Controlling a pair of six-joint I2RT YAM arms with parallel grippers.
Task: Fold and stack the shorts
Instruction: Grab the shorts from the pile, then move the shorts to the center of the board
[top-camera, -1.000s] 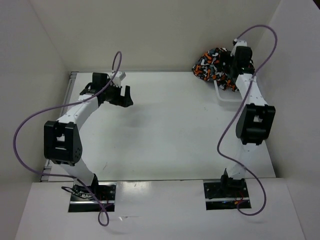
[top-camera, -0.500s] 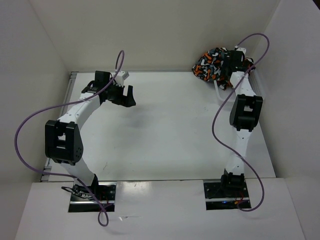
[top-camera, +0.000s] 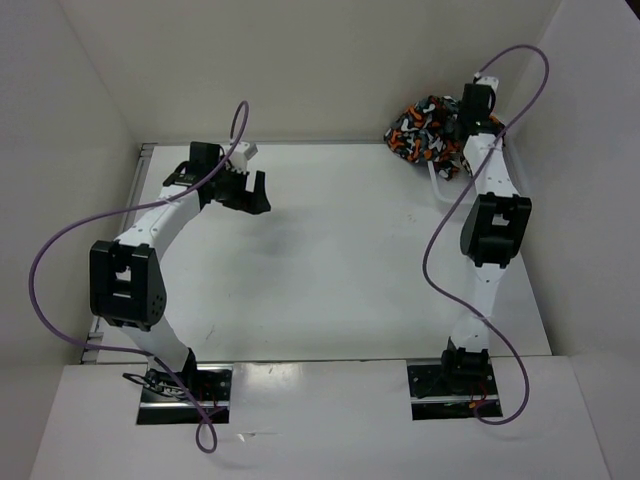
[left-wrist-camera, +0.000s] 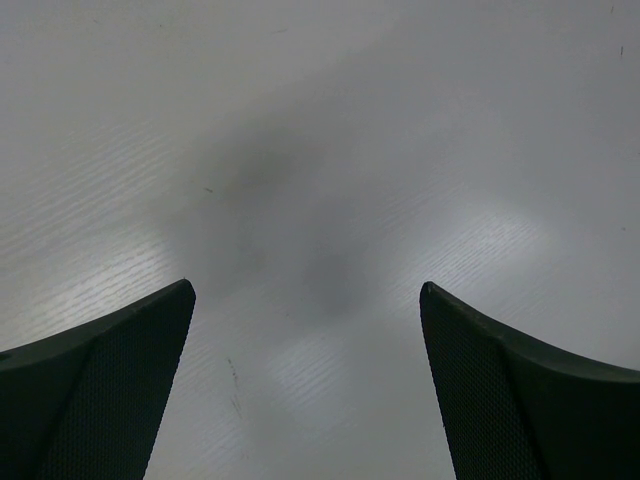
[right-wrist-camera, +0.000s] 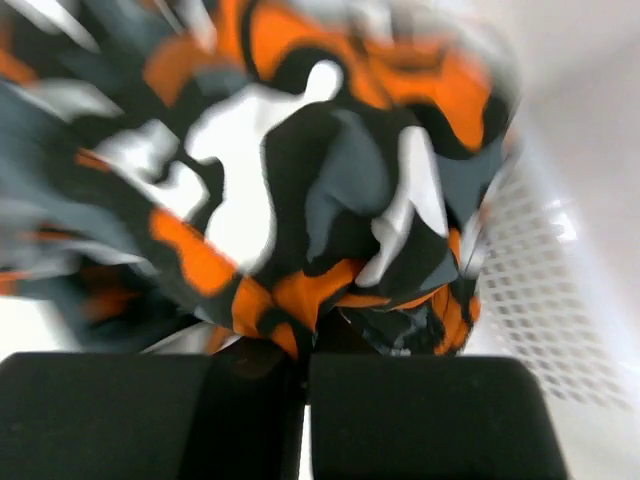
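Observation:
The shorts (top-camera: 422, 126), a bunched heap of orange, black, white and grey-teal print, lie in the white mesh basket (top-camera: 446, 192) at the far right corner of the table. My right gripper (top-camera: 464, 122) reaches into the heap from above. In the right wrist view its jaws (right-wrist-camera: 305, 352) are shut, with a fold of the shorts (right-wrist-camera: 330, 180) pinched between the fingertips. My left gripper (top-camera: 246, 194) hangs open over bare table on the left; in its wrist view nothing lies between the fingers (left-wrist-camera: 100, 390).
The basket's white mesh wall (right-wrist-camera: 545, 300) shows to the right of the fabric. White walls close in the table at the back, left and right. The white tabletop (top-camera: 340, 260) lies between the two arms.
My right gripper has gone from open to shut on the shorts' fabric, and the right arm has shifted slightly back over the basket. The left arm has barely moved.

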